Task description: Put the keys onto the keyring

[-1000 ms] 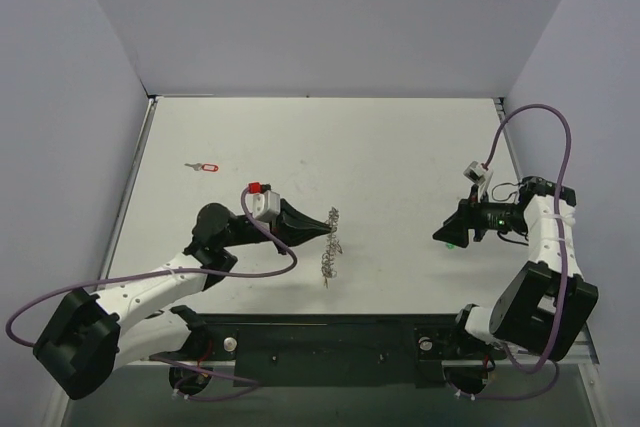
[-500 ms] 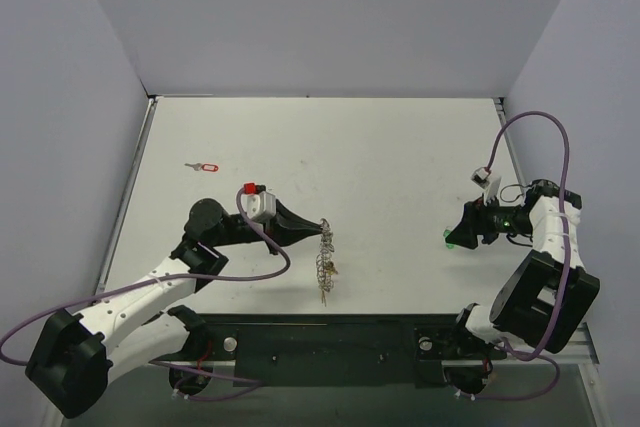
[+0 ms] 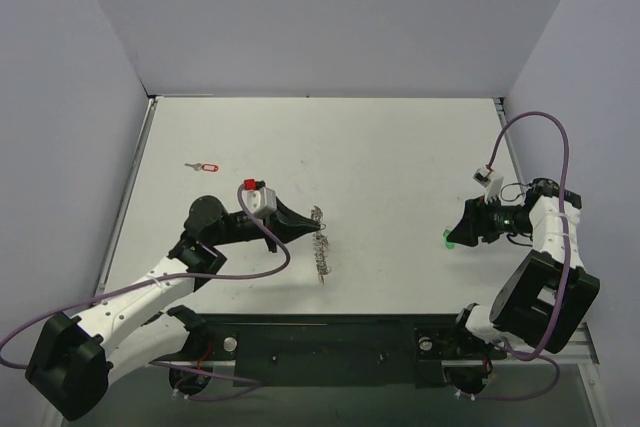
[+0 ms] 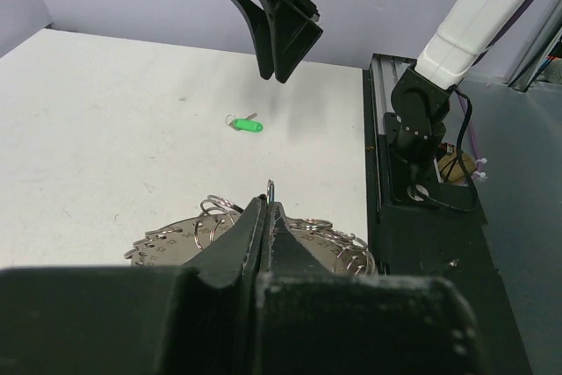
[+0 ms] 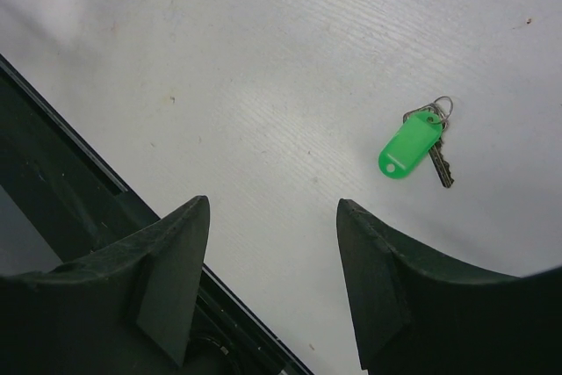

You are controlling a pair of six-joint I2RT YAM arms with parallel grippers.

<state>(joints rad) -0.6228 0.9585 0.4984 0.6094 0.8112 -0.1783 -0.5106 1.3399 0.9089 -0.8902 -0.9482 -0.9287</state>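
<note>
My left gripper [image 3: 308,218] is shut on a small wire loop of the keyring [image 3: 321,245], which hangs from it as a toothed silvery disc [image 4: 171,239] just over the table. The green-headed key [image 5: 410,145] lies flat on the table, right of and beyond my right gripper's [image 5: 272,206] open, empty jaws. In the top view this green key [image 3: 448,243] shows just at the tip of the right gripper [image 3: 456,235]. The red-headed key [image 3: 205,166] lies alone at the far left of the table, away from both grippers.
The table's [image 3: 380,157] near edge meets a black mounting rail [image 3: 330,342] that carries both arm bases. Grey walls close off the left, back and right sides. A purple cable [image 3: 545,132] loops above the right arm.
The left gripper has barely moved with the keyring, which still hangs from its jaw tips. The right gripper has shifted slightly right above the green key, its jaws a little narrower.
</note>
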